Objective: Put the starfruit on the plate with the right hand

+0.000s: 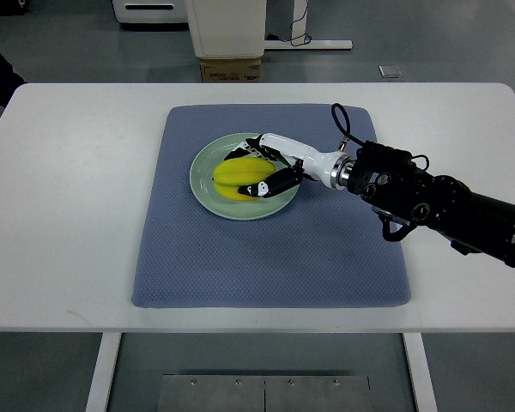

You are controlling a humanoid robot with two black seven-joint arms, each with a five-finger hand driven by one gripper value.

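One ridged starfruit [239,176], round plate [202,176], right hand [270,167] gripping

The big white desk [69,215] holds a soft blue-grey square mat [240,257] lying flat in its middle.

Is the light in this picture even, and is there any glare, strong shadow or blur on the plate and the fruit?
Top view: the light is soft and even, with only faint shadows beside the right hand; the white table is bright but keeps its edges; the starfruit and green plate on the blue mat look sharp, with no clear glare or motion blur.
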